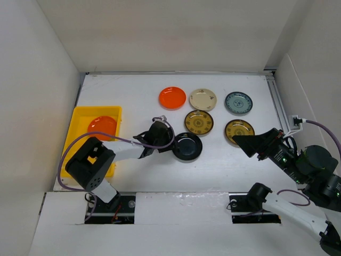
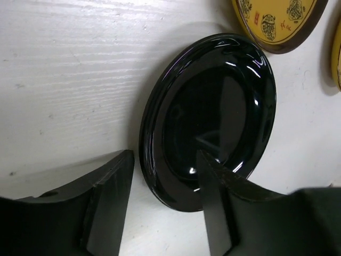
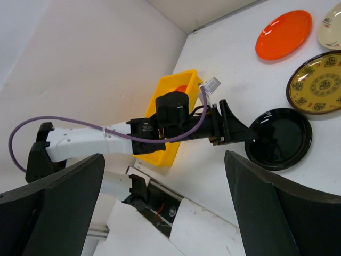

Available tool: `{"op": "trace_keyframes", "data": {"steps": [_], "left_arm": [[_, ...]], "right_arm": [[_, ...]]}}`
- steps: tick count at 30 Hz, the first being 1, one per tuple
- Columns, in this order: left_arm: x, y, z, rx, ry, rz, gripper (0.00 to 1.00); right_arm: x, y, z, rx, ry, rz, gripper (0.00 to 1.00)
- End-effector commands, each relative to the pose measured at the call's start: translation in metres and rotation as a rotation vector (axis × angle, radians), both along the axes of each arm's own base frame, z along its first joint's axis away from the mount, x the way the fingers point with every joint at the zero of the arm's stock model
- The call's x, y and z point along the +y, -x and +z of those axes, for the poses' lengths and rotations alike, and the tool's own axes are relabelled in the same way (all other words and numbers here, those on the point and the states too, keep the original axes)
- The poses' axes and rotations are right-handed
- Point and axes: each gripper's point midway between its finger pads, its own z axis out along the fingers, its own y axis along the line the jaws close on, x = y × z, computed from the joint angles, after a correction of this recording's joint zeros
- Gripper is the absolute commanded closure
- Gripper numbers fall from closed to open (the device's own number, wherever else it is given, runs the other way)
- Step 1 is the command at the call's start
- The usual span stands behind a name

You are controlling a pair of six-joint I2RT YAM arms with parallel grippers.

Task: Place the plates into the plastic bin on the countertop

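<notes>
A black plate (image 1: 188, 147) lies on the white countertop (image 1: 133, 101), and also shows in the left wrist view (image 2: 213, 101). My left gripper (image 1: 173, 144) is open and straddles its near rim. In the left wrist view (image 2: 165, 200) one finger (image 2: 216, 208) is over the plate's inside and the other (image 2: 109, 202) is outside the rim, with a gap. The yellow bin (image 1: 72, 144) at the left holds an orange plate (image 1: 102, 127). My right gripper (image 1: 240, 141) is open and empty, next to a brown-gold plate (image 1: 239, 130). No lime green plate shows.
An orange plate (image 1: 172, 97), a cream plate (image 1: 203, 99) and a teal patterned plate (image 1: 238, 103) lie in a back row. A second brown-gold plate (image 1: 199, 122) lies just behind the black one. White walls close in the left, back and right sides.
</notes>
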Motion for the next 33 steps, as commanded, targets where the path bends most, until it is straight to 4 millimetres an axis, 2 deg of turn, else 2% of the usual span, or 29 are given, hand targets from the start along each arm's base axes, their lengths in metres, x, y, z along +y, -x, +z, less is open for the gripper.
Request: {"op": "trace_keyframes", "data": {"steps": [1,2,3,5,6,9,10,11,12,13,14,15,16,17,19,20,21,24,25,27,28,31,33], "left_arm": [[0.002,0.005,-0.015,0.027,-0.008,-0.005,0.55],[0.001,0.005,-0.015,0.031,-0.003,0.002,0.60],[0.004,0.008,-0.021,0.048,-0.018,0.002,0.76],[0.006,0.002,-0.019,0.043,-0.036,0.031,0.93],[0.013,0.006,-0.022,0.066,-0.065,0.049,1.00],[0.020,-0.001,-0.004,0.035,-0.085,0.094,1.00],[0.020,-0.001,0.018,0.001,-0.062,0.089,1.00],[0.029,-0.007,0.028,-0.029,-0.068,0.124,1.00],[0.029,-0.012,0.048,-0.067,-0.053,0.142,1.00],[0.042,-0.013,0.073,-0.096,-0.033,0.185,1.00],[0.061,-0.025,0.087,-0.117,-0.026,0.250,1.00],[0.071,-0.034,0.106,-0.146,-0.001,0.289,1.00],[0.082,-0.040,0.120,-0.175,0.006,0.315,1.00],[0.109,-0.047,0.135,-0.196,0.003,0.383,1.00],[0.139,-0.060,0.157,-0.234,-0.015,0.451,1.00],[0.156,-0.060,0.155,-0.203,-0.042,0.494,1.00],[0.187,-0.068,0.161,-0.211,-0.054,0.583,1.00],[0.239,-0.073,0.162,-0.189,-0.073,0.745,1.00],[0.273,-0.075,0.162,-0.183,-0.077,0.844,1.00],[0.302,-0.074,0.162,-0.179,-0.079,0.939,1.00],[0.327,-0.072,0.158,-0.160,-0.080,1.010,1.00],[0.360,-0.070,0.148,-0.133,-0.102,1.117,1.00],[0.372,-0.072,0.141,-0.117,-0.108,1.159,1.00]], "right_arm": [[-0.003,0.003,0.016,-0.045,-0.038,0.001,0.00],[-0.003,0.003,0.016,-0.045,-0.038,0.001,0.00],[-0.003,0.003,0.016,-0.045,-0.038,0.001,0.00],[-0.003,0.003,0.016,-0.045,-0.038,0.001,0.00],[-0.004,0.004,0.018,-0.046,-0.039,0.001,0.00],[-0.006,0.005,0.020,-0.047,-0.040,0.001,0.00],[-0.006,0.006,0.020,-0.047,-0.040,0.001,0.00],[-0.006,0.006,0.020,-0.047,-0.040,0.001,0.00],[-0.006,0.006,0.020,-0.047,-0.040,0.001,0.00],[-0.008,0.007,0.021,-0.053,-0.047,0.001,0.00],[-0.008,0.007,0.021,-0.053,-0.047,0.001,0.00],[-0.008,0.007,0.021,-0.053,-0.047,0.001,0.00],[-0.006,0.006,0.020,-0.054,-0.048,0.001,0.00],[-0.006,0.006,0.022,-0.060,-0.055,0.001,0.00],[-0.005,0.004,0.021,-0.060,-0.055,0.001,0.00],[-0.004,0.006,0.021,-0.061,-0.055,0.010,0.00],[-0.002,0.004,0.017,-0.054,-0.048,0.010,0.00],[0.000,0.003,0.018,-0.054,-0.048,0.010,0.00],[0.000,0.003,0.018,-0.054,-0.048,0.010,0.00],[0.000,0.002,0.020,-0.061,-0.055,0.010,0.00],[0.001,0.000,0.019,-0.061,-0.040,0.010,0.00],[0.002,0.002,0.022,-0.067,-0.031,0.019,0.00],[0.001,0.003,0.026,-0.074,-0.037,0.019,0.00]]}}
